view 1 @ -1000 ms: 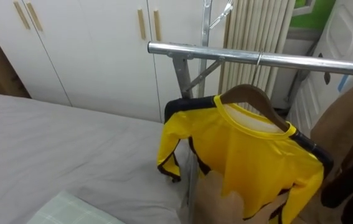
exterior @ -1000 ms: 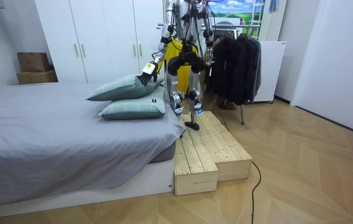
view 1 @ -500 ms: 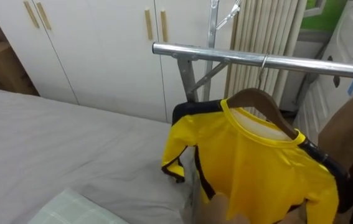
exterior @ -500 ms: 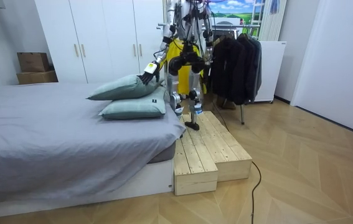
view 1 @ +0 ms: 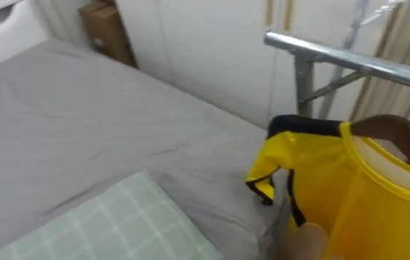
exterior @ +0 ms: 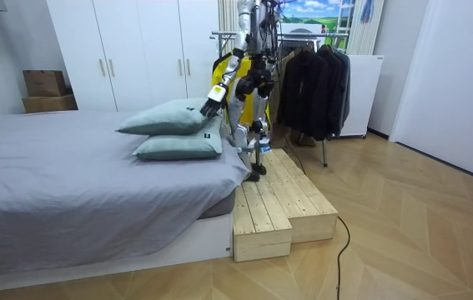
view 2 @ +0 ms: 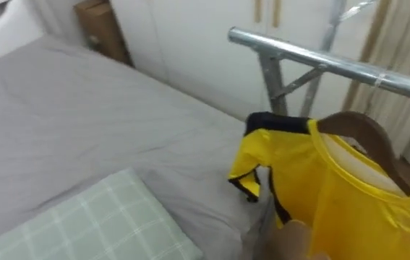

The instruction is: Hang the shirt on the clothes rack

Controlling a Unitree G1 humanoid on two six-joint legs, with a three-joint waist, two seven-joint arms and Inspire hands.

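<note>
A yellow shirt [view 2: 335,195] with dark trim at the shoulders sits on a brown wooden hanger [view 2: 360,130] just below the metal clothes rail [view 2: 299,54]; the hook is too blurred to make out. In the room view I stand on a wooden platform [exterior: 282,196] between the bed and the rack, with the yellow shirt [exterior: 218,77] beside me. My left hand [exterior: 210,103] hangs over the pillows with relaxed fingers and holds nothing.
A grey bed [view 1: 82,123] lies to my left, with a green checked pillow [view 1: 110,224] close below. White wardrobe doors [view 1: 212,43] and a cardboard box [view 1: 107,29] stand behind. Dark coats [exterior: 315,83] hang further along the rack. A blurred tan shape [view 1: 306,242] sits at the bottom edge.
My view has swung left and down, so the bed and pillow take more of it. In the room view my body has turned and my left hand has shifted toward the rack.
</note>
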